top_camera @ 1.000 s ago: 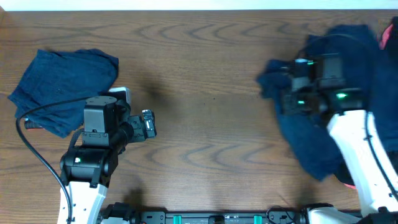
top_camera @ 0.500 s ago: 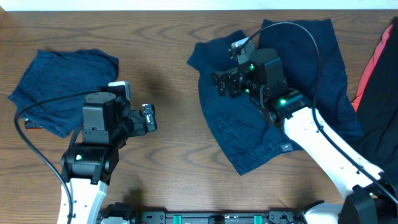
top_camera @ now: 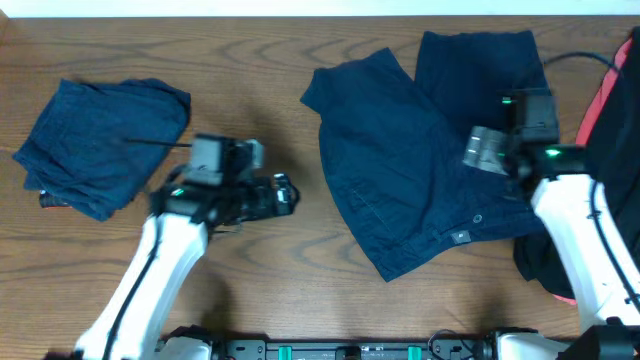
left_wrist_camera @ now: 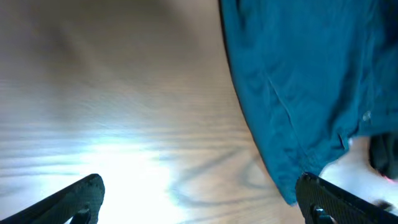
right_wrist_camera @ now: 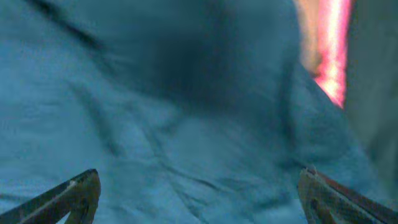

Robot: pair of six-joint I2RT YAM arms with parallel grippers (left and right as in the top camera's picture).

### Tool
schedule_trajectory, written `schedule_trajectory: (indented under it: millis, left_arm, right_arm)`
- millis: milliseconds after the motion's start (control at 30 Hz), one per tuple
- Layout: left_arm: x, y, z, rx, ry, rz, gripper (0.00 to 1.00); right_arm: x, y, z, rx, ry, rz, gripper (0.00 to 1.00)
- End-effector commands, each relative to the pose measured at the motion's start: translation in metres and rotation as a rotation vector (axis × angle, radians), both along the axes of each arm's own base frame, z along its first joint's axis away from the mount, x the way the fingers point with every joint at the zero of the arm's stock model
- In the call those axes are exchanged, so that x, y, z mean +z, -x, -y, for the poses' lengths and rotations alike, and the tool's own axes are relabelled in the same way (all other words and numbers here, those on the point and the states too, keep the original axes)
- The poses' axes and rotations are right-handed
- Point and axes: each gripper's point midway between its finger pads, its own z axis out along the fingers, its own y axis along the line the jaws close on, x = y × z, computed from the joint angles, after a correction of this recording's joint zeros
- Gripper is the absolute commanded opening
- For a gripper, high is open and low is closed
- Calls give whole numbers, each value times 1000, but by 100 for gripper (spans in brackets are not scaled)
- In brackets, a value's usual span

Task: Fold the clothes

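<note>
Navy-blue shorts [top_camera: 400,170] lie spread out flat on the wooden table, right of centre, waistband at the lower right. My right gripper [top_camera: 478,150] hovers over their right half, open and holding nothing; its wrist view is filled with blue fabric [right_wrist_camera: 186,124] between wide-apart fingertips [right_wrist_camera: 74,196]. My left gripper [top_camera: 287,195] is open over bare wood just left of the shorts; the left wrist view shows their edge [left_wrist_camera: 298,81] ahead and to the right of the gripper [left_wrist_camera: 202,202]. A second navy garment [top_camera: 100,140] lies folded at the far left.
A black garment [top_camera: 615,170] with a coral-red one [top_camera: 628,48] beside it is heaped at the right edge, partly under my right arm. A black cable trails from the left arm. The table's far edge meets a white strip.
The right gripper pulled the navy shorts from the right-hand heap to the middle, opened and let go, then drew back right. The left arm has reached right, toward the shorts.
</note>
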Motion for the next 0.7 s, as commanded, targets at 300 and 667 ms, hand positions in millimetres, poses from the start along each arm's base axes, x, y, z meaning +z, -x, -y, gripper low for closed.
schedule_trajectory:
  millis: [300, 667]
  left_arm:
    - [-64, 44, 130, -33, 122, -343, 96]
    - [-93, 85, 199, -29, 141, -423, 43]
  right_arm:
    - [-1, 21, 50, -150, 21, -47, 99]
    - [-2, 23, 50, -146, 24, -57, 99]
